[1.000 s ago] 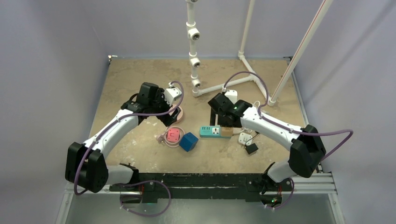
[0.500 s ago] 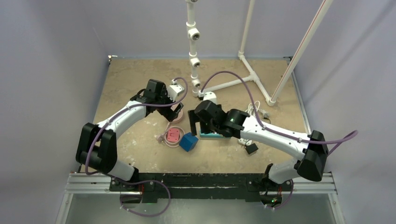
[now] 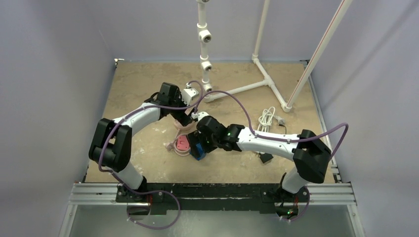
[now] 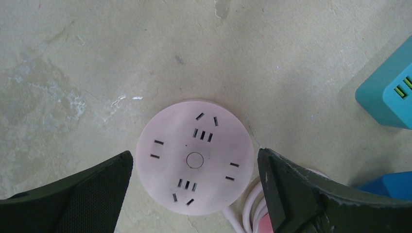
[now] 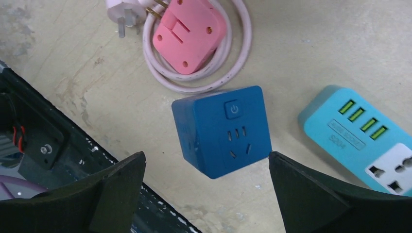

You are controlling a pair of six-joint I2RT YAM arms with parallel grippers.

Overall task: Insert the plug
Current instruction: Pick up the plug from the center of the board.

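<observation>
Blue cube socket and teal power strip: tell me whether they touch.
Apart. The right wrist view shows a strip of bare table between the blue cube socket and the teal power strip.

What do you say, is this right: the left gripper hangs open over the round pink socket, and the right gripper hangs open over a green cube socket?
Not quite. The cube socket is blue, not green, as the right wrist view shows. The rest stands: the left gripper hangs open over the round pink socket, the right gripper open over the cube.
</observation>
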